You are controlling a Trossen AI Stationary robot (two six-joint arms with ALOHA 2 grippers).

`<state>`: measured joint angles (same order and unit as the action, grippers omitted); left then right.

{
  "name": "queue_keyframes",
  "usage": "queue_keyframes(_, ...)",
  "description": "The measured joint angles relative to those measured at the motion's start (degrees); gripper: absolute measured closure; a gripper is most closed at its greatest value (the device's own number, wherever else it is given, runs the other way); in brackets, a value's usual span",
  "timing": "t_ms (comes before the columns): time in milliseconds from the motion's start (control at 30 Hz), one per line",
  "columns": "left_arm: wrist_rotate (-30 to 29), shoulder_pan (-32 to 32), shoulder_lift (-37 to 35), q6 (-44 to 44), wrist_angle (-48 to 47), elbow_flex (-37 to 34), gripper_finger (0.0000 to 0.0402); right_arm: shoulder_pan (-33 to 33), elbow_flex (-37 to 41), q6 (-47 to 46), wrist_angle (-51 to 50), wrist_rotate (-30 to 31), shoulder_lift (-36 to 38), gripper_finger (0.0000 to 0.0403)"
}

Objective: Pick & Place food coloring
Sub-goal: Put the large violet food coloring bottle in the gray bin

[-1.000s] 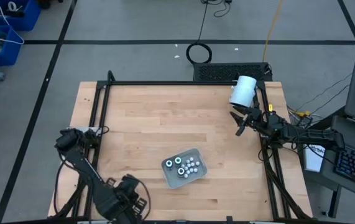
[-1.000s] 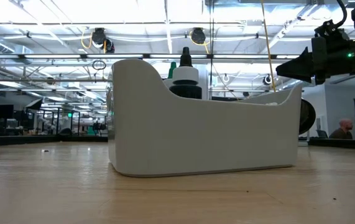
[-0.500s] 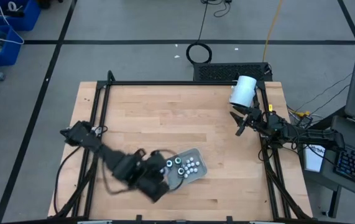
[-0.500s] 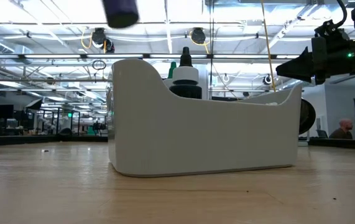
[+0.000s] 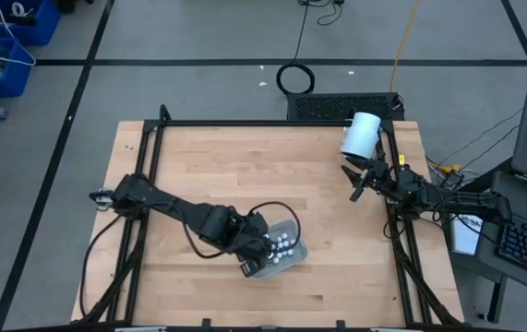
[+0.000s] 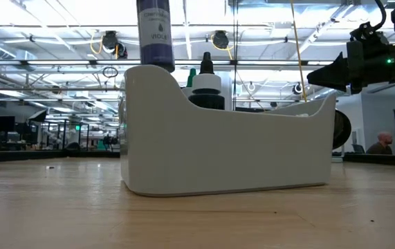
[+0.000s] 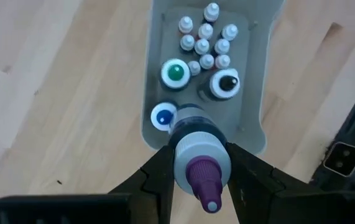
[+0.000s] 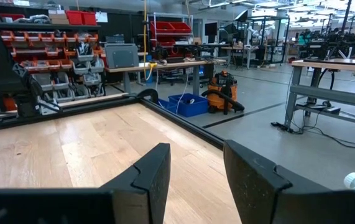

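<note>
Swung in from the tabletop edge, left claw holds a violet bottle above the tray; right claw, parted and empty, waits beside the white cylinder.

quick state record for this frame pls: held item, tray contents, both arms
held item: violet food coloring bottle, purple tip, clamped between the left gripper jaws
position: over the near end of the gray tray, not yet set down
tray contents: green-capped bottle, black-capped bottle, blue-capped bottle, and a cluster of small whitish bottles
right gripper: jaws apart, holding nothing, idle at the table's right edge
other: white cylinder at the far right corner
</note>
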<state>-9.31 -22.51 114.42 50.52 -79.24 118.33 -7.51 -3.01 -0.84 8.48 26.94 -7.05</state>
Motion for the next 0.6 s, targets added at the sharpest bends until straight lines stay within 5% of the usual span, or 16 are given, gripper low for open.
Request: queue_keyframes(600, 0.4, -2.7, 0.2, 0.5, 2.9, 0.0, 0.0278, 0.0, 0.0, 0.0, -0.1, 0.0, 0.0, 0.0261)
